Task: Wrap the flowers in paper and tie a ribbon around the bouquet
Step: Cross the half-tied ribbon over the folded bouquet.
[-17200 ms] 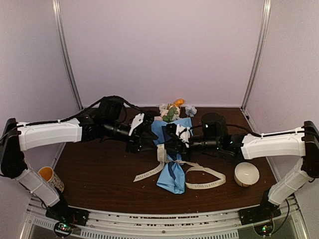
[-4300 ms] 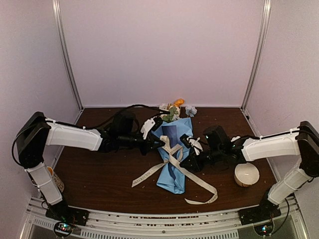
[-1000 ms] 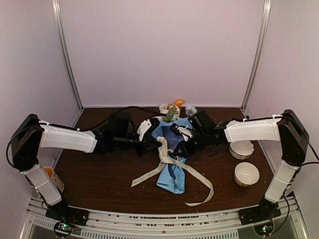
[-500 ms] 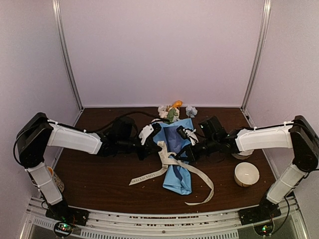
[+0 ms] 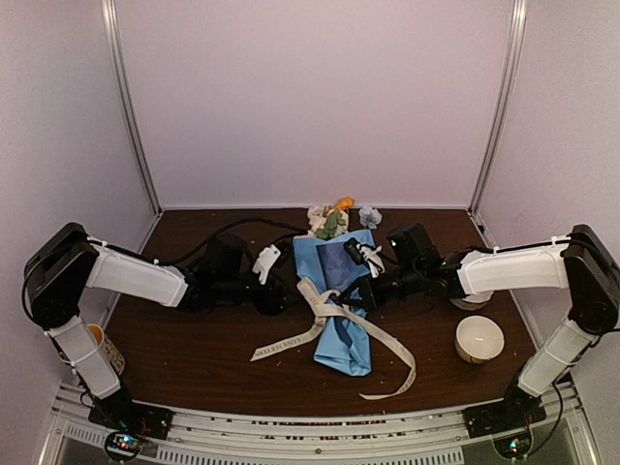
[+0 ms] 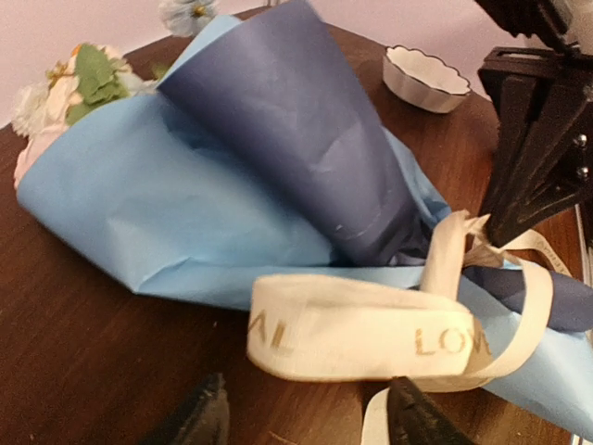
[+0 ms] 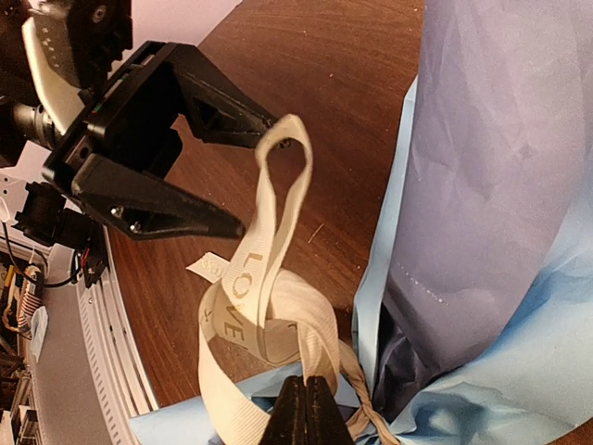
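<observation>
Ribbon (image 7: 243,287) — gold lettering reads "LOVE" — more on the loose tail

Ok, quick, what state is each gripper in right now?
Left gripper: open, holding nothing.
Right gripper: shut on the ribbon.

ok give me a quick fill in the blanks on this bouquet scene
1. The jaws of the left gripper stand ___, gripping nothing.
2. The right gripper is shut on the flat cream lettered ___.
3. The thin creased paper cone around the artificial flowers is ___.
Missing: open; ribbon; blue.
</observation>
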You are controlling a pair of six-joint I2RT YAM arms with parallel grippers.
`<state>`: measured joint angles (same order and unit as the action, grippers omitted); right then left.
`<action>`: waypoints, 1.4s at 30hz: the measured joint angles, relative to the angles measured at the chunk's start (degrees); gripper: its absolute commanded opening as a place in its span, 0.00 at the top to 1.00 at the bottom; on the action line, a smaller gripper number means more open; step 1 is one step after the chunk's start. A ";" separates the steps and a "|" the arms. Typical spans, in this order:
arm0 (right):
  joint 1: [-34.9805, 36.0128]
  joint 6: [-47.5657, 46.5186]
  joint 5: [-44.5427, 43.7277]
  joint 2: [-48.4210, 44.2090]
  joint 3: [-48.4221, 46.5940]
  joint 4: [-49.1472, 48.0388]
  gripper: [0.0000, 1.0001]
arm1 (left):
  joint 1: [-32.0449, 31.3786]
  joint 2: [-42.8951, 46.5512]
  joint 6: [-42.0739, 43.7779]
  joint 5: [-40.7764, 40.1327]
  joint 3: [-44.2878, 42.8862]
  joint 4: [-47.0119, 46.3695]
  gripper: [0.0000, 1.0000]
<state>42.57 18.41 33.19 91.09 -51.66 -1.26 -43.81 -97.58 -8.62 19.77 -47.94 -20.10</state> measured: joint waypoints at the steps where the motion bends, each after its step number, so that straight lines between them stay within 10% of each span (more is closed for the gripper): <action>1: 0.00 0.02 0.00 0.00 0.00 -0.04 0.98 | 0.46 0.48 -0.42 -0.26 1.01 -0.22 0.28; 11: 0.00 0.00 0.00 0.09 0.00 -0.33 0.99 | 1.33 5.92 3.08 7.78 4.63 -6.19 0.18; 20: 0.00 0.02 -0.02 0.09 0.00 -0.52 0.99 | -1.09 -1.84 16.65 15.67 -11.43 5.11 0.02; 42: 0.00 0.07 0.15 0.22 0.00 -1.44 0.99 | -3.13 -11.61 24.02 10.84 -18.86 15.67 0.57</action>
<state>42.57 18.48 33.34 91.31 -51.66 -2.70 -46.94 -109.19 15.40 30.61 -66.81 -4.43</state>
